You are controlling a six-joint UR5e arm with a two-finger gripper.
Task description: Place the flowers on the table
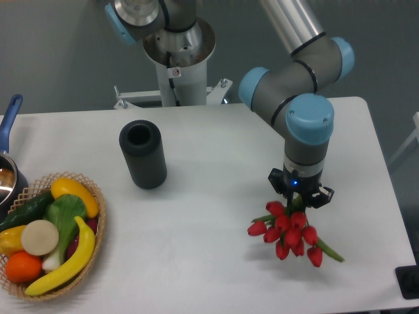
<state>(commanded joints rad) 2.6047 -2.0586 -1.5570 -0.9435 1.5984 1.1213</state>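
The gripper clenched the flowers over the table, near its right edge. Bare tabletop stretched left toward the black cylinder.

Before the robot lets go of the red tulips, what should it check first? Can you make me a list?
1. Gripper has the flowers: ok, it sits right over the stems.
2. Flowers over the table: ok, well inside the edge.
3. Flowers resting on the table: cannot tell, the height is not readable from this view.
4. Landing spot free: ok, the black cylinder and the vegetable basket are far off to the side.
5. Jaws open or shut: shut, they are closed on the stems.
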